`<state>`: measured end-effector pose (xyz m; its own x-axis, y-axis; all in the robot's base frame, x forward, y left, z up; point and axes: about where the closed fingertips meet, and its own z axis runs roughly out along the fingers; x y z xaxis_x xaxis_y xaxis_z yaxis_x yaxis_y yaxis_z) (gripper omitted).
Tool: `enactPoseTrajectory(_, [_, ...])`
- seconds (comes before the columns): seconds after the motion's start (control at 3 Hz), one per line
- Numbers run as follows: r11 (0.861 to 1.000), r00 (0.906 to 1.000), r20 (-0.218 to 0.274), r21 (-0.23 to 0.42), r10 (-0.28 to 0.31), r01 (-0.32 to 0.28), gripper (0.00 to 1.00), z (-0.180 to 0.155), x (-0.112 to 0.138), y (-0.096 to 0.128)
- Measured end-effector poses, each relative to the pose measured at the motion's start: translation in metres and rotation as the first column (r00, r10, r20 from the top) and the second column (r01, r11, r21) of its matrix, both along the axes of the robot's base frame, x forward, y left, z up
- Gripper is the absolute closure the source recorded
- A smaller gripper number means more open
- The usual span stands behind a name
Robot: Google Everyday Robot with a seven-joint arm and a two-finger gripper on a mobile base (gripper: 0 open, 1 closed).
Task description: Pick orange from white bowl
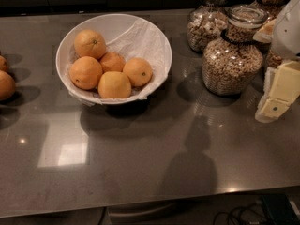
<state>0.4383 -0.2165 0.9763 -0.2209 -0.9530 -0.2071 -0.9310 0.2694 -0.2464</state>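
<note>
At the front, the grey counter (140,172) carries only shadows. Further in, at the right edge, the gripper (280,93) hangs well apart from the fruit; it is spread wide. Beyond sits the white bowl (159,46), with the orange (90,43) highest at its back-left. It looks firm, fairly heavy and prone to rolling, so it is best squeezed across its widest middle. Jars (231,55) stand behind.
</note>
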Motion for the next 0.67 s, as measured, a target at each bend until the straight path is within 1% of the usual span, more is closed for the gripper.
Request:
enactPoseTrajectory(0.33, [1.000,0.9999,0.008,0.004,0.009,-0.009,0.00,0.000,0.002,0.004])
enactPoseTrajectory(0.67, [0.998,0.9982,0.043,0.050,0.041,-0.043,0.00,-0.007,0.023,0.029])
